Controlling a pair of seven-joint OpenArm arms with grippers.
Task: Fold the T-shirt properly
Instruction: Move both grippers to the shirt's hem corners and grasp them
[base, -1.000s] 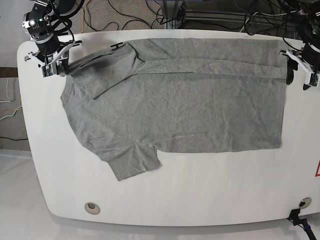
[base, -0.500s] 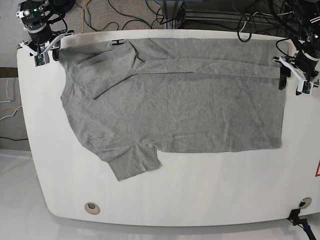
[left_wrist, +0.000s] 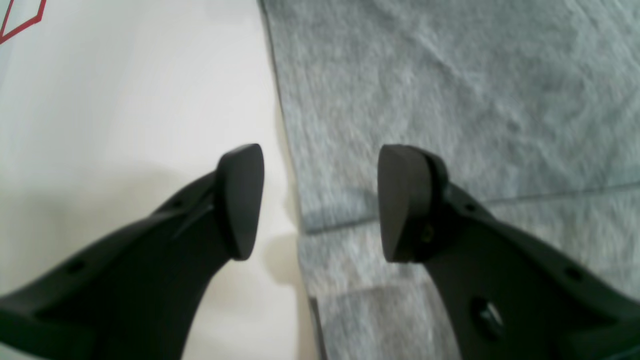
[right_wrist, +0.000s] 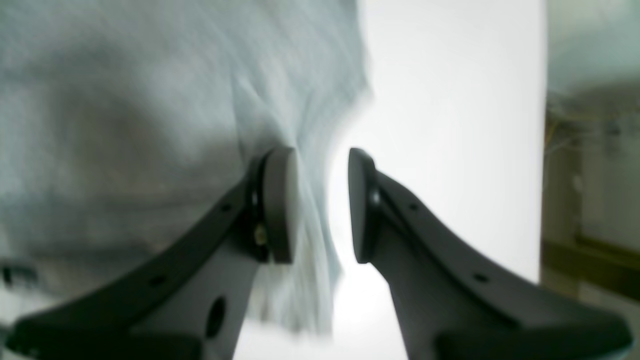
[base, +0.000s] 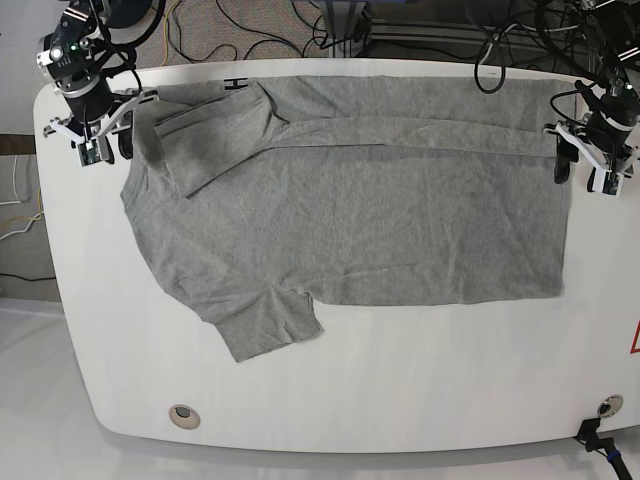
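a: where's the t-shirt (base: 350, 200) rn?

b: grey tee spread flat across the white table (base: 400, 390), hem toward the table's right edge, collar end toward the left edge. far long edge is already folded in as a strip along the back edge, and the far sleeve (base: 205, 135) is turned in over the body near the back-left corner. near sleeve (base: 270, 325) is not yet tucked; it pokes out toward the front edge.

a: grippers?

b: left gripper (left_wrist: 320, 200) sits at the back-right corner w/ jaws apart, one finger over bare table, the other over cloth, straddling the hem edge right where the folded strip ends. nothing pinched. right gripper (right_wrist: 320, 205) is at the back-left corner, jaws parted by a narrow gap over the shirt's edge; view's blurred, no cloth seems clamped.

a: progress?

b: early, i'd say. one lengthwise fold done. near-side fold, near sleeve and the crosswise folds all left.
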